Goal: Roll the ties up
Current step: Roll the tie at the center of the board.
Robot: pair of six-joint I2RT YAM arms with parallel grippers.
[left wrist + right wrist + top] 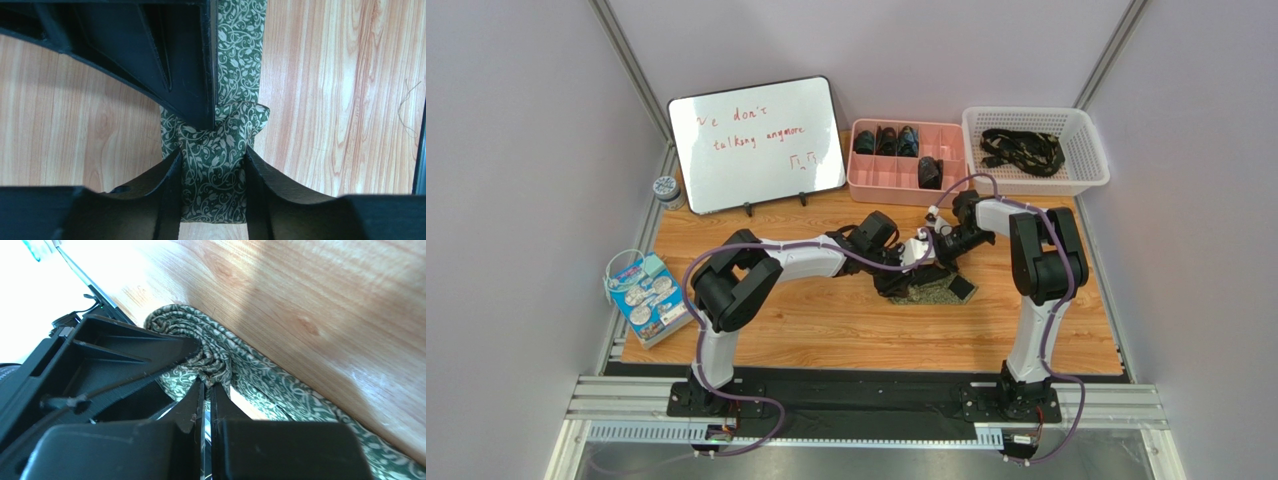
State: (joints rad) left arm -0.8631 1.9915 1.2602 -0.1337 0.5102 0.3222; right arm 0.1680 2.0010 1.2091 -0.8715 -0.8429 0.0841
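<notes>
while both arms meet at mid-table, the green tie (934, 291) lies on the wooden table (826, 330) just under them. its flat stretch runs roughly left to right in the top view, black end (963, 288) pointing right, and the other end is wound into a small roll. in the left wrist view the strip heads straight away from the camera.

left gripper (212, 160): fingers clamped on either side of that roll, fabric bulging between them. right gripper (205, 384): fingers pressed flat together, tips nosing into the roll's fold. whether any cloth is caught between them, i cannot tell. the two grippers crowd each other, one finger crossing right over the tie.

behind them stands a pink divided tray (896, 185) with four dark rolls (886, 141) in its compartments. beside it on the right is a white basket (1086, 150) holding a tangle of black patterned ties (1024, 150), too knotted to count. one whiteboard (756, 145) stands at the back left, one small tin (666, 190) beside it, and one blue packet (648, 297) lies at the left edge.
</notes>
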